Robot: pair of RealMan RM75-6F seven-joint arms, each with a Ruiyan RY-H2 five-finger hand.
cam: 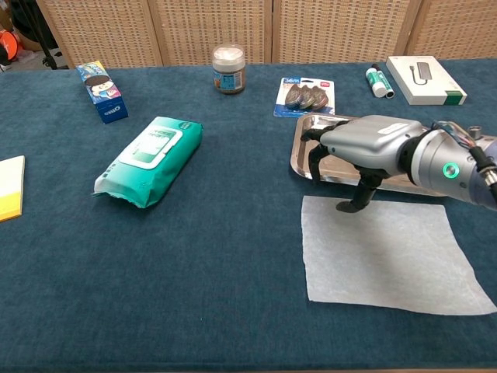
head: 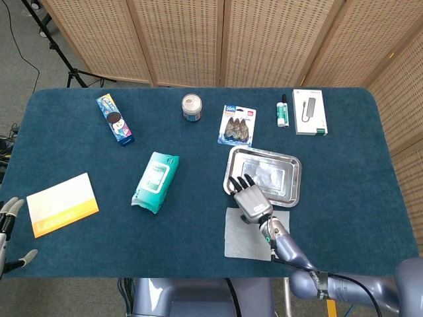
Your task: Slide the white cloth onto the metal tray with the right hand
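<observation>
**Right hand poised over the cloth's far edge, beside the tray**

The white cloth lies flat on the blue worktop, just in front of the metal tray and not on it; its far edge runs close along the tray's near rim; the right hand hangs palm-down above that edge, released and grasping nothing, its fingers spread and drooping over the tray's near-left corner; the thumb points down to the cloth's far edge, though whether it touches the fabric cannot be told; in the head view the same hand straddles the gap between cloth and tray.

The left hand shows only at the lower-left margin of the head view, off the worktop, fingers apart and holding nothing.

Further off on the worktop: a green wipes packet to the left of the tray; a yellow-and-white pad near the left edge; a blue snack box at the far left; a small jar at the back; a blister pack just behind the tray; a marker and a white box at the far right.
</observation>
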